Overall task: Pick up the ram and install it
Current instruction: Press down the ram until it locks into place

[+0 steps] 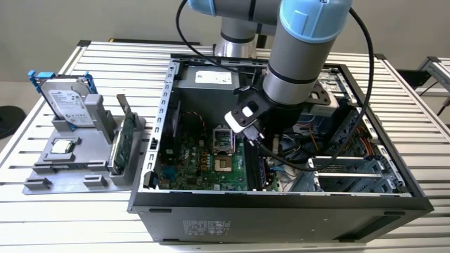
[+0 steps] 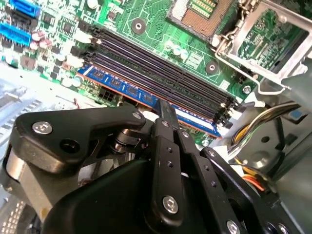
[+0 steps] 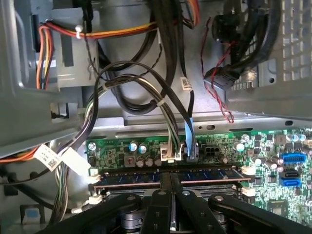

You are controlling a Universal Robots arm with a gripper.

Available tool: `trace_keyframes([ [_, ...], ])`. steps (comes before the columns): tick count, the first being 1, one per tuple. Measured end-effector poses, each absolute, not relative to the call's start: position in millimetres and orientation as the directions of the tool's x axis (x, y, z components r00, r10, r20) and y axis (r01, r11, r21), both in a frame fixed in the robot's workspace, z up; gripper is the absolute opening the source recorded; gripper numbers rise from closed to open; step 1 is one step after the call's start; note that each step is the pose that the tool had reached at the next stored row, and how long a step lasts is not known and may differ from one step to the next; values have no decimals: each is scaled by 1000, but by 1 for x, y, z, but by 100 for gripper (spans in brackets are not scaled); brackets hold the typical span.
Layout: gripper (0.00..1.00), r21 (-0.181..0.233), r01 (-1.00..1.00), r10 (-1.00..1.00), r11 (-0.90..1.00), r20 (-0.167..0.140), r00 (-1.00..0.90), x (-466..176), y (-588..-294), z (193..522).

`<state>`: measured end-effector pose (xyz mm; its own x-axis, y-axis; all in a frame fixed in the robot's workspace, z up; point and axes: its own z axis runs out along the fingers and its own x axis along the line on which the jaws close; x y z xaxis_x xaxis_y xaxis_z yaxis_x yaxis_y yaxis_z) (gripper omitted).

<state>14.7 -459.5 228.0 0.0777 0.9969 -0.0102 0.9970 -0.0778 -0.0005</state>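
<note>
The ram (image 2: 122, 88) is a dark blue stick standing in the motherboard slot closest to the board's edge. It is also seen in the first wrist view as the ram (image 3: 204, 174), lying level between pale end clips. My gripper (image 2: 163, 108) is shut, and its black fingertips sit on the middle of the ram's top edge. In the first wrist view the gripper (image 3: 171, 176) shows its two fingers pressed together with nothing between them. The arm (image 1: 295, 68) reaches down into the open computer case (image 1: 281, 205).
Several empty black memory slots (image 2: 161, 68) lie beside the ram, with the processor socket (image 2: 204, 14) beyond. Cable bundles (image 3: 161, 97) hang near the board's edge. In the exterior view's left, a grey tray (image 1: 42, 184) holds a hard drive (image 1: 67, 100), an upright green card (image 1: 125, 142) and a chip (image 1: 62, 146).
</note>
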Motion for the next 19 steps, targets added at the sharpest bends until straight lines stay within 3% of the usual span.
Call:
trace_keyframes([
  [19,0,0,999,999,-37,-9,37,15,-459,223],
])
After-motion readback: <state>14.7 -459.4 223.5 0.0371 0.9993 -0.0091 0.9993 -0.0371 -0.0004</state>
